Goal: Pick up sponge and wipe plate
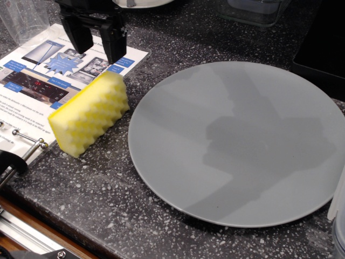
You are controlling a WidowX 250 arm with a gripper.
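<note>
Sponge (pixel 89 114): yellow foam block, ridged face toward camera, lying on the dark speckled counter (pixel 108 205) with its far-left end resting over the edge of a printed instruction sheet (pixel 32 75). Long axis runs diagonally, from lower left (near counter edge) to upper right, upper-right end just beside the left rim of the plate (pixel 237 143) but not touching it. Plate is flat on the counter, bare, well to the right of the sponge's centre. Gripper (pixel 96 43): black, entering from the top edge, two fingers spread apart with a clear gap between them, holding nothing. It hangs above the sheet, behind the sponge's upper-right end as seen from this view; height above the counter cannot be judged from one camera. Key relation: sponge lies toward the camera and slightly left of the gripper, so the gap between the fingers is not yet over the block's middle. Finger line looks roughly left-right in frame, about square to the sponge's short dimension only after some rotation, judged. Step in hand, judged: approach for the grasp; wiping not begun. Next move needs travel toward the camera, then descent astride the narrow width.
</note>
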